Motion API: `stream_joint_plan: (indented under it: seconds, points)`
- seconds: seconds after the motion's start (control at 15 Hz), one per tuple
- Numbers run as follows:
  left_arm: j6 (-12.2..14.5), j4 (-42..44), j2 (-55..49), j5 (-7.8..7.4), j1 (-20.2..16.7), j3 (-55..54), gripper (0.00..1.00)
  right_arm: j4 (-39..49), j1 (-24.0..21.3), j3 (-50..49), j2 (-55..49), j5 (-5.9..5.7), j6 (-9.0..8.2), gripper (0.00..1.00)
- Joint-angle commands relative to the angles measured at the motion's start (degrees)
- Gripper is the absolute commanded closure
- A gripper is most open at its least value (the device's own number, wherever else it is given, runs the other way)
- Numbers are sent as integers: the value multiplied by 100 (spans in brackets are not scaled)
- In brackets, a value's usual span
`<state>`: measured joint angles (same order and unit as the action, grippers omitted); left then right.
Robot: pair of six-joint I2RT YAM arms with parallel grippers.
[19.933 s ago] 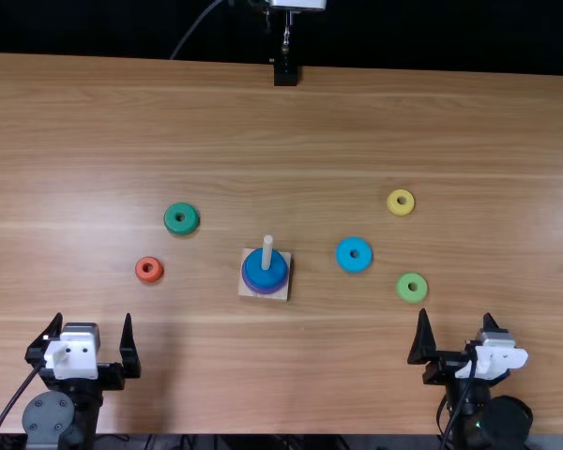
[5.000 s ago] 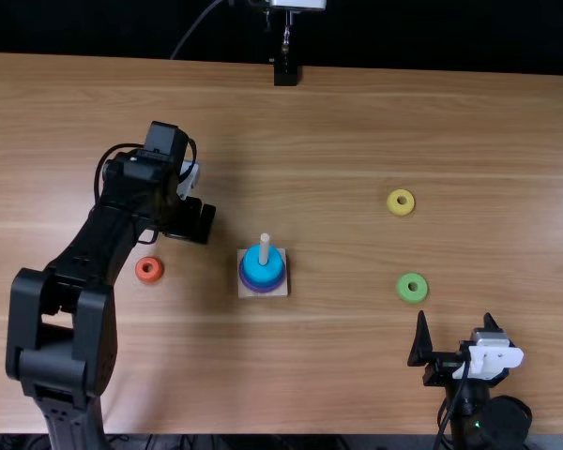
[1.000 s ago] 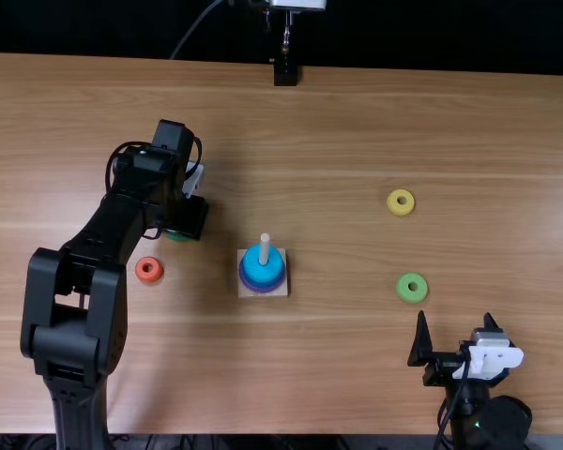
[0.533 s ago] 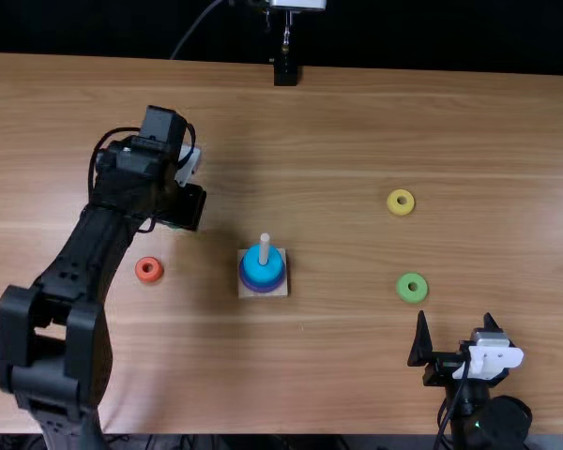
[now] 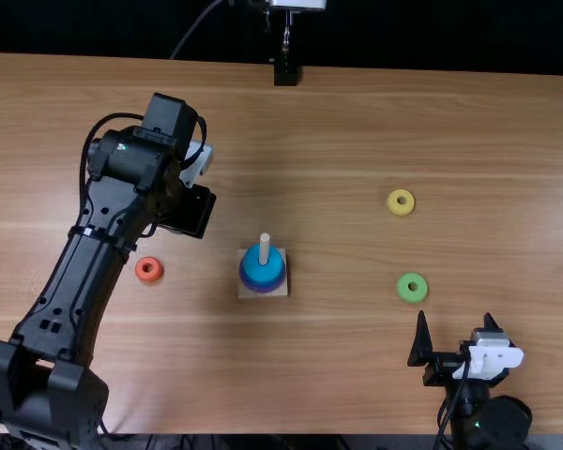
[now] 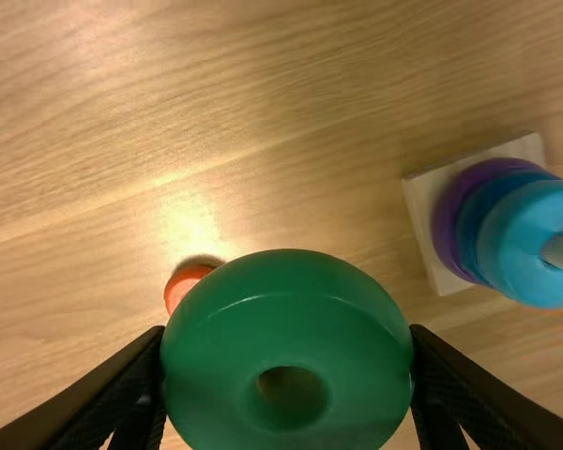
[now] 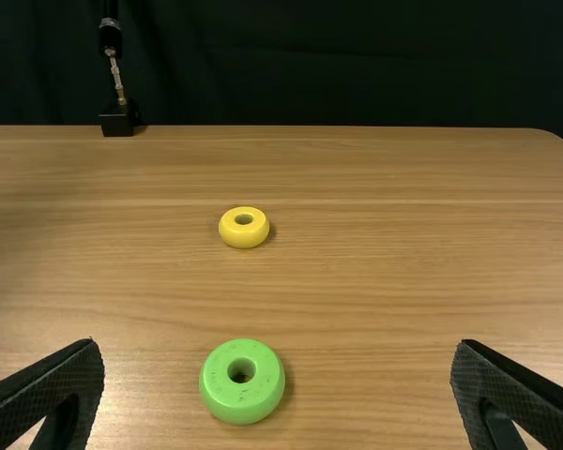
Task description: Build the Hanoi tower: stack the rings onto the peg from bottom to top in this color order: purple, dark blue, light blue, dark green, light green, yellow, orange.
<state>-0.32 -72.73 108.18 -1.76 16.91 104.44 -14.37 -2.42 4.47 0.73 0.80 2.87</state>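
Wooden table (image 5: pixel 338 366) below, the left pincer (image 5: pixel 190 212) grips the dark green ring (image 6: pixel 286 319) between its fingers.

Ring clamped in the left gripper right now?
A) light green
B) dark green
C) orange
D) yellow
B: the left wrist view shows the dark green ring between the left gripper's two fingers, above the table.
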Motion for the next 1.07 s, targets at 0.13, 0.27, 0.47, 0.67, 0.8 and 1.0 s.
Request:
stream_joint_plan:
  seconds: [0.13,0.27,0.47,0.67,0.8,1.0]
  points:
    - [-569,-78,-359,-98,507,454,100,-383,-75,-359,-73,-90,-13,0]
    - [-622,-99,-500,-98,647,516,100,-383,-75,-359,-73,-90,-3,0]
    - [-633,-110,-561,-98,990,568,100,-383,-75,-359,-73,-90,-13,0]
    - [-1044,-99,-561,-98,1298,595,100,-383,-75,-359,-73,-90,-3,0]
    - [-1150,-99,-552,-98,1403,595,100,-383,-75,-359,-73,-90,-3,0]
    - [-1150,-78,-535,-98,1517,595,100,-383,-75,-359,-73,-90,-3,0]
